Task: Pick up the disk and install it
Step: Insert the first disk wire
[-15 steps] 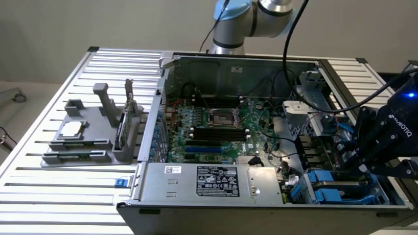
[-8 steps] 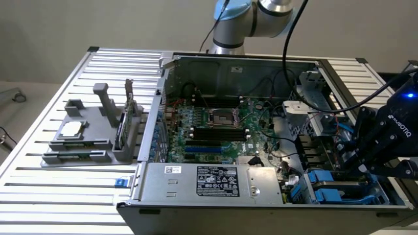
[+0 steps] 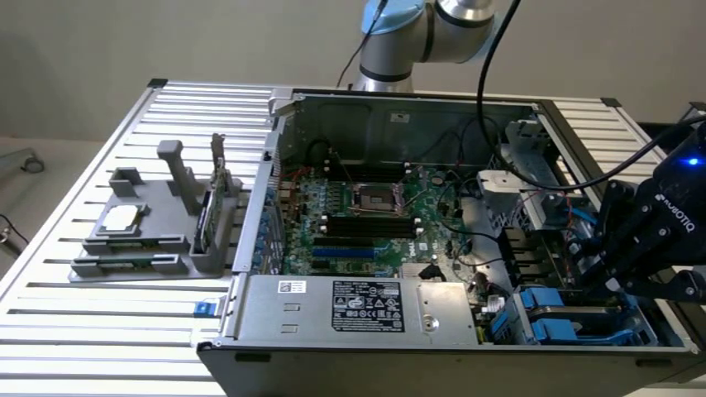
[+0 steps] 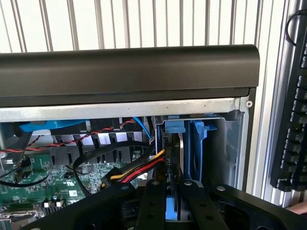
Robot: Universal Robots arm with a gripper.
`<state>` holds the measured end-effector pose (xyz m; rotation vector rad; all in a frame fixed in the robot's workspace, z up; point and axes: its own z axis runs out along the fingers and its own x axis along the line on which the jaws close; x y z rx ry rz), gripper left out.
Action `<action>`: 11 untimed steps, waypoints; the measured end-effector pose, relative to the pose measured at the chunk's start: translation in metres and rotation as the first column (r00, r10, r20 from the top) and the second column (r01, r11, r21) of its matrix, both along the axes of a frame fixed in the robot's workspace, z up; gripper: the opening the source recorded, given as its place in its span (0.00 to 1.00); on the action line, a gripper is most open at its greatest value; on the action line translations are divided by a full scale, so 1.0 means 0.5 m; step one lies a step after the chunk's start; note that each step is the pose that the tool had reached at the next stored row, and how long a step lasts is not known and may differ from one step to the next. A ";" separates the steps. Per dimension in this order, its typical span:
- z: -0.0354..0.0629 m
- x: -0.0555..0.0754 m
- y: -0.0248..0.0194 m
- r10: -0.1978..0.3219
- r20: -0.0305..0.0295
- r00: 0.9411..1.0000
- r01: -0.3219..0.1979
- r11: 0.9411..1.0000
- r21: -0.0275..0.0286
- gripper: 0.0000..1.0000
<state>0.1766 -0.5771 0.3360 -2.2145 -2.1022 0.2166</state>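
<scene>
My black gripper (image 3: 623, 277) hangs over the drive bays at the front corner of the open computer case (image 3: 386, 318), on the exterior view's right. In the wrist view its two fingers (image 4: 153, 203) stand close together around the disk (image 4: 176, 148). The disk is seen edge-on as a thin grey slab in a blue carrier. It stands upright in the bay, beside a blue caddy (image 4: 199, 139). Red, yellow and black wires (image 4: 139, 170) end at the disk's edge. The gripper (image 4: 171, 187) is shut on the disk.
The case lies open on a slatted metal table (image 3: 99, 322), motherboard (image 3: 364, 215) up, with cables across the drive end. More blue caddies (image 3: 563, 318) fill the front bays. A grey fixture (image 3: 144, 240) with a silver chip stands on the exterior view's left. A black keyboard (image 4: 292, 120) lies beyond the case.
</scene>
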 end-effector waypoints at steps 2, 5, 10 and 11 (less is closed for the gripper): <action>0.000 0.000 0.0000 0.004 0.000 1.000 -0.004 1.000 0.000 0.17; 0.000 0.000 0.0000 0.012 0.000 1.000 -0.012 1.000 0.000 0.17; 0.000 0.000 0.0000 0.030 0.000 1.000 -0.030 1.000 0.000 0.17; 0.000 0.000 0.0000 0.033 0.000 0.999 -0.033 0.999 0.000 0.17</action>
